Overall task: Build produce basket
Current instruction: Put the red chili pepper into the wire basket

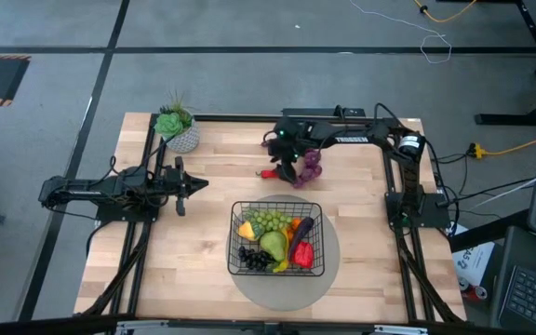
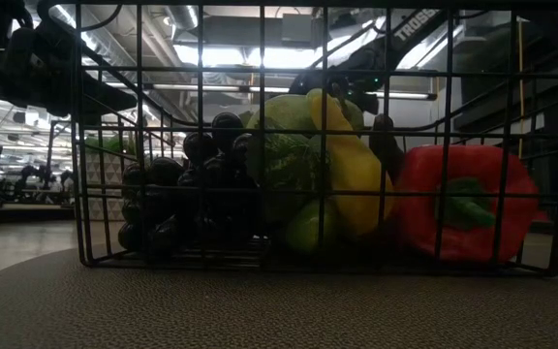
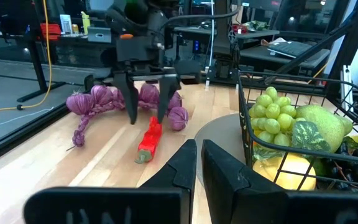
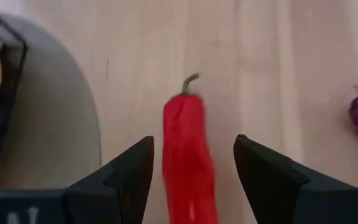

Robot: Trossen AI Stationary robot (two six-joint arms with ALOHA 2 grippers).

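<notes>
The black wire basket (image 1: 232, 234) stands on a round grey mat and holds green grapes, a pear, dark grapes, a lemon, orange pieces and a red pepper (image 2: 463, 199). A long red pepper (image 1: 272, 173) lies flat on the wood, far of the basket, beside a purple bunch (image 1: 312, 167). My right gripper (image 1: 283, 167) hangs open just over this pepper. In the right wrist view its fingers stand on either side of the pepper (image 4: 188, 168) without touching it. My left gripper (image 1: 198, 184) waits shut at the table's left.
A white pot with a green succulent (image 1: 177, 126) stands at the far left corner. The purple bunch (image 3: 101, 99) lies close behind my right gripper (image 3: 146, 117). Bare wood stretches between my left gripper (image 3: 199, 158) and the mat (image 1: 282, 290).
</notes>
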